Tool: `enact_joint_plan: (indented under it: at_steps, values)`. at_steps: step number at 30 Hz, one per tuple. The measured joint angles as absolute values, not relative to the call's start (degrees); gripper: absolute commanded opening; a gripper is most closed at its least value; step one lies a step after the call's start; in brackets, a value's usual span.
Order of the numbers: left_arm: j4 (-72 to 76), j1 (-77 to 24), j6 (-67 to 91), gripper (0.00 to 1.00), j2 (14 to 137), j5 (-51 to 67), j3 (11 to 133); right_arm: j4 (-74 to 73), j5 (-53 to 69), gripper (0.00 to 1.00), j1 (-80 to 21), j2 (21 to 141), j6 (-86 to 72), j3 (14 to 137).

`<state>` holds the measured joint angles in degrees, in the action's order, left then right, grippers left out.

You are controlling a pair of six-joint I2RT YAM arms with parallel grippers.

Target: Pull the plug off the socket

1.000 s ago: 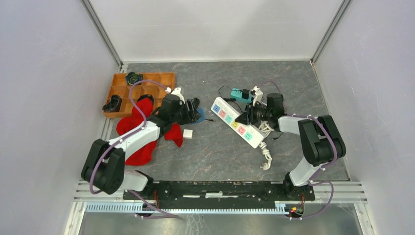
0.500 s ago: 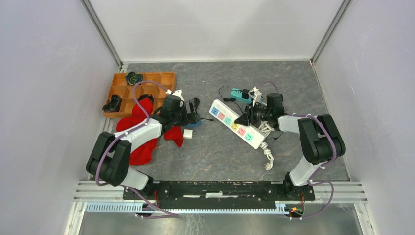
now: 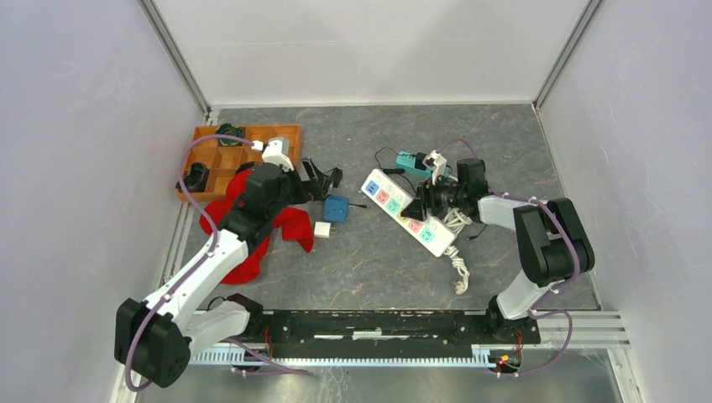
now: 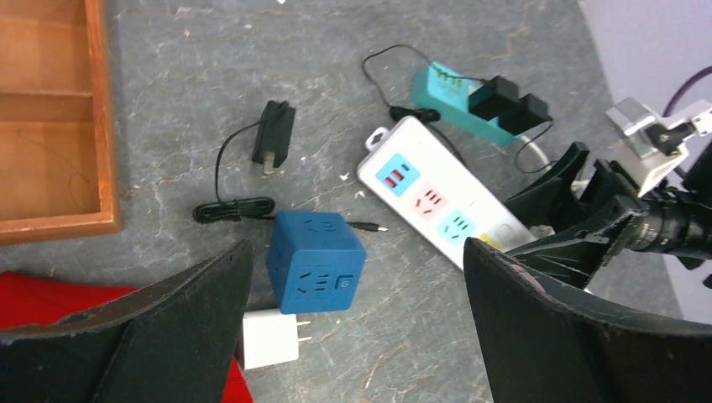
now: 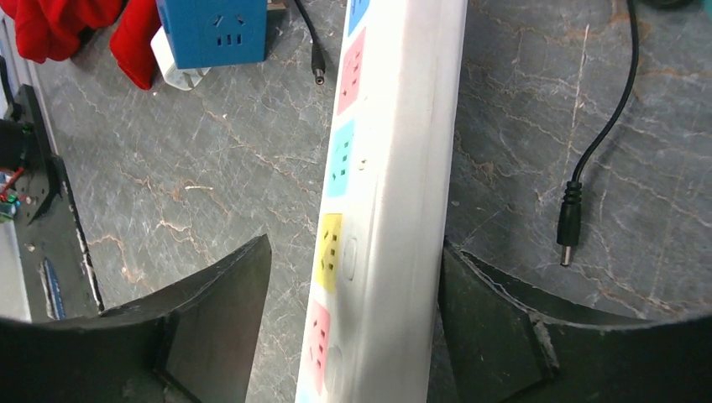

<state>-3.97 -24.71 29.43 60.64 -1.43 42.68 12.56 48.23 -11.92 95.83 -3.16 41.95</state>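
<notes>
Hanging wide open above the grey marbled tabletop (image 3: 369, 269), the left gripper (image 3: 326, 178) held nothing, and the coming move turned on what lay just under it. In the overhead view the blue cube-shaped socket block (image 3: 337, 208) sat at about 5 o'clock from that gripper, and the small white square plug (image 3: 321, 229) lay at 7 o'clock of the cube, close against its lower edge. Whether the two touched could not be told. In the left wrist view the plug (image 4: 270, 337) lay flat with its long axis across the picture. Its two metal prongs were bare and pointed to 3 o'clock, seated in no outlet, and the cube (image 4: 315, 260) showed its empty face upward between the spread fingers of the left gripper (image 4: 357, 248). By that look the plug was already off the socket. The left arm was clearly the nearer one. The right gripper (image 3: 422, 201) stood well apart at 3 o'clock of the cube, astride the long white power strip with pastel outlets (image 3: 407, 211), which ran from 10 o'clock to 4 o'clock. In the right wrist view its jaws stood parted, one on each side of the strip (image 5: 395, 126), with a gap showing at the left finger, so the right gripper (image 5: 354, 243) was not clamping it.
</notes>
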Motion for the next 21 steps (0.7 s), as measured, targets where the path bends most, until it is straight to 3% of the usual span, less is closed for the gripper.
enact_joint_plan:
  at_steps: [11, 16, 21]
  values:
    - [-7.99, -24.56, 27.53, 1.00, 61.08, 12.01, 51.35, 3.68, 48.18, 0.82, -8.58, 82.30, 11.53, 44.91]
    - [-9.74, -24.56, 23.42, 1.00, 62.15, 15.81, 53.34, 1.85, 46.30, 0.93, -6.52, 74.89, 19.75, 44.99]
    - [-13.04, -24.56, 18.79, 1.00, 62.50, 16.58, 50.26, -1.63, 43.48, 0.95, -6.22, 75.05, 28.95, 47.42]
